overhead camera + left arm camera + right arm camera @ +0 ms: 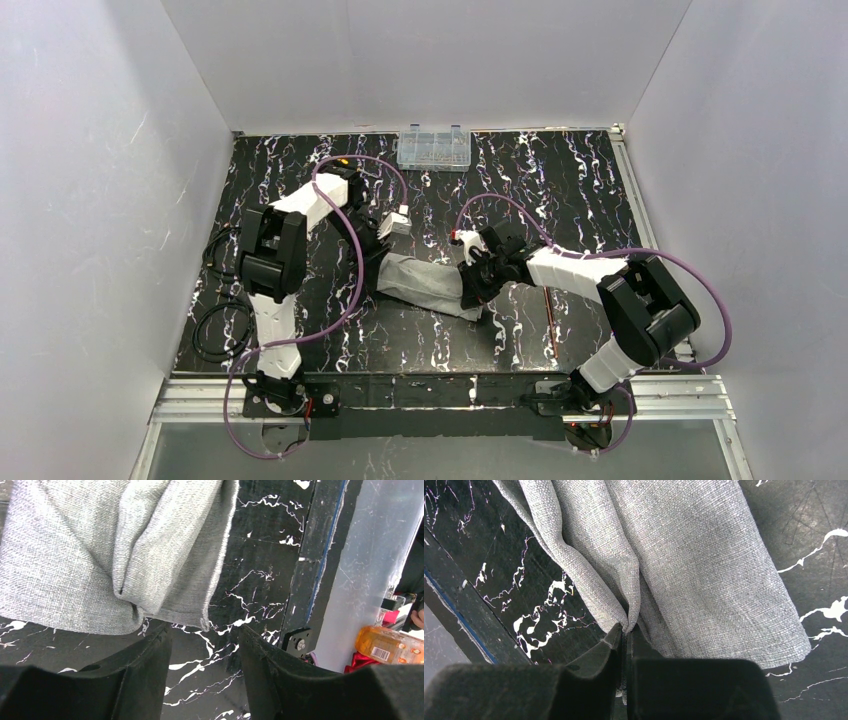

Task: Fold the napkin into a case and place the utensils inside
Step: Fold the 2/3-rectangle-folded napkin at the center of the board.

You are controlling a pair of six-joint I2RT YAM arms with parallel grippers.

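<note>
Grey woven napkin (428, 285), folded to a narrow band on the table (560, 190); judged soft, limp, prone to sag and unfold; right gripper (626, 632) pinched on a crease at one end; left gripper (204, 645) half-spread, empty, just beside the hemmed corner; best taken at hem corners.

Napkin (425, 283): light grey, plain, fine woven grain, no print.
Table (560, 190) under the napkin: black with white marble-like veining.
Box (434, 147) beyond the napkin: clear plastic with small brownish contents.
Left arm (275, 250) and right arm (600, 280), either side of the napkin: white shells with black joints.
Cables (358, 280): purple.
Left gripper (204, 630) and right gripper (625, 630): matte black.
Walls (100, 200): pale grey-white.
Bottle (387, 645), off the table on the side away from the napkin: orange, with a white barcode label.
</note>
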